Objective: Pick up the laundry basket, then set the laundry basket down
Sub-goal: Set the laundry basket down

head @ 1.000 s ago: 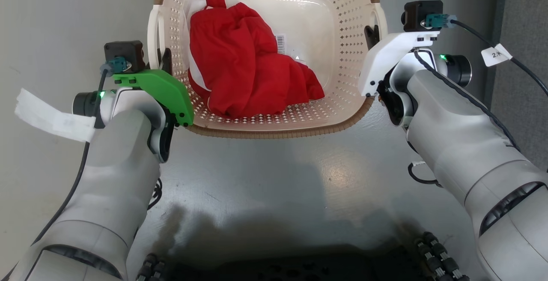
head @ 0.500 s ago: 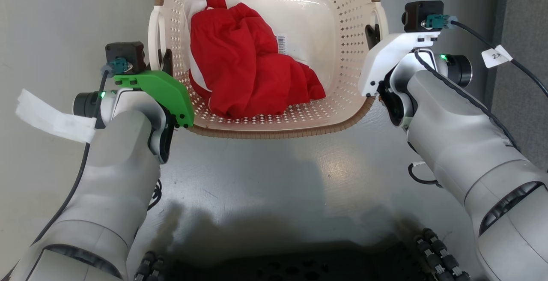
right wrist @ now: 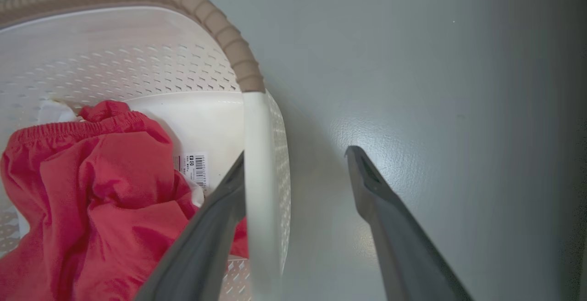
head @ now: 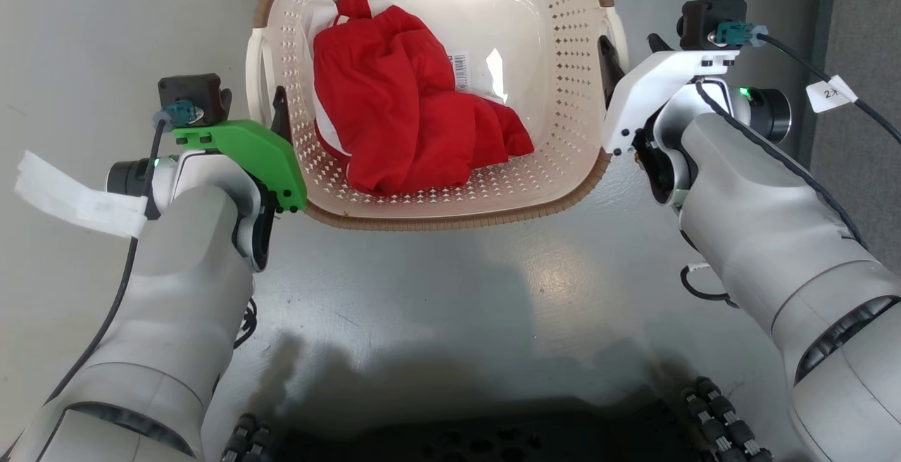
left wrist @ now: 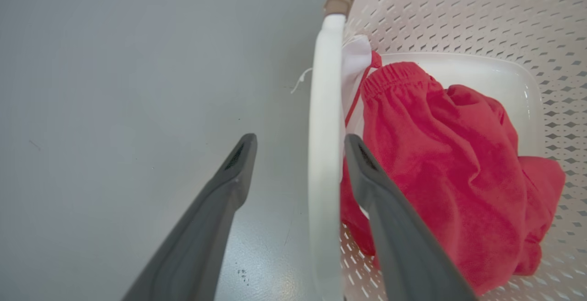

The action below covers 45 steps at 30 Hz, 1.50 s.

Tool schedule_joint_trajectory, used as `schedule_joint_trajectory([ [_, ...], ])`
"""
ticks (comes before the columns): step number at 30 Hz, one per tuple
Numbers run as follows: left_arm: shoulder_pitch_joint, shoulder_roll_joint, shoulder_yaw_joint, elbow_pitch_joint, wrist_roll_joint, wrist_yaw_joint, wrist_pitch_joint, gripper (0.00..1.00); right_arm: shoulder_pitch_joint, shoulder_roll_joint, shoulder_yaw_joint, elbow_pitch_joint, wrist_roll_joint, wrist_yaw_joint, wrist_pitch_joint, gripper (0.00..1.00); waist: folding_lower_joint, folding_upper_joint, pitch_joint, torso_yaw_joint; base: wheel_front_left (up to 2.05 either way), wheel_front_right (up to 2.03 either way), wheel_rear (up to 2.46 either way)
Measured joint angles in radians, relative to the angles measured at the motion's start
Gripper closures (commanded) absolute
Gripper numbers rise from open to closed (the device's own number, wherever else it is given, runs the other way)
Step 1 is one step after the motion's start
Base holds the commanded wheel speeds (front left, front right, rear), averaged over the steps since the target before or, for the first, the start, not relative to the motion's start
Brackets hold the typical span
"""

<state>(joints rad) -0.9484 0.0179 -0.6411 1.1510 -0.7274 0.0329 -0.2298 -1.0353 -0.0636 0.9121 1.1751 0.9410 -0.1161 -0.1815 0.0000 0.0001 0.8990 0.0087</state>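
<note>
Laundry basket (head: 436, 219) upright on the grey floor (head: 436, 293), at top centre of the head view, between both arms. Inside, toward the basket's left wall: crumpled red garment (head: 408, 124) over a white cloth (head: 317, 10); barcode sticker (head: 461, 71) on the bare bottom just beside the garment. Left tool (left wrist: 300, 139) spread, straddling the left loop handle (left wrist: 325, 154): inner finger (left wrist: 390, 209) inside the basket, just beside or touching the handle, impossible to tell which; outer finger (left wrist: 215, 209) apart from the handle, over bare floor. Right tool (right wrist: 296, 154) likewise spread, straddling the right loop handle (right wrist: 259, 177): inner finger (right wrist: 206, 236) close against the handle's inner side, outer finger (right wrist: 390, 218) well apart from it, over floor. Brown woven-look rim (right wrist: 220, 21) ending where the white handle begins. Wide open floor on the basket's left and on the near side toward the robot's base (head: 464, 441); on the right, a narrower band of floor up to a darker grey strip (head: 859, 39).
</note>
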Motion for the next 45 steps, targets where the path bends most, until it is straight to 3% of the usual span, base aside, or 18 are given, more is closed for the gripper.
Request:
schedule_joint_trajectory([
  [20,-0.005,0.000,0.005,0.009,-0.001,0.003,-0.018,0.00,0.000,0.001,0.005,0.007,0.011,0.002,-0.040,0.00,0.0000,0.0000,-0.072,-0.007,0.00,0.00,0.00],
  [27,0.005,0.000,0.032,0.001,-0.003,0.003,-0.019,0.00,0.000,0.001,0.006,-0.002,0.010,0.019,-0.062,0.00,0.0000,0.0000,-0.136,-0.012,0.00,0.00,0.00],
  [35,0.048,0.042,0.150,-0.154,-0.003,0.029,-0.019,0.00,0.036,0.001,-0.013,-0.031,-0.002,0.031,-0.070,0.00,0.0000,0.0000,-0.235,-0.021,0.00,0.00,0.00],
  [45,0.237,0.077,0.243,-0.329,0.081,0.047,-0.019,0.00,0.116,-0.019,-0.126,-0.206,-0.103,0.017,-0.070,0.00,-0.0001,0.0000,-0.386,-0.038,0.00,0.00,0.00],
])
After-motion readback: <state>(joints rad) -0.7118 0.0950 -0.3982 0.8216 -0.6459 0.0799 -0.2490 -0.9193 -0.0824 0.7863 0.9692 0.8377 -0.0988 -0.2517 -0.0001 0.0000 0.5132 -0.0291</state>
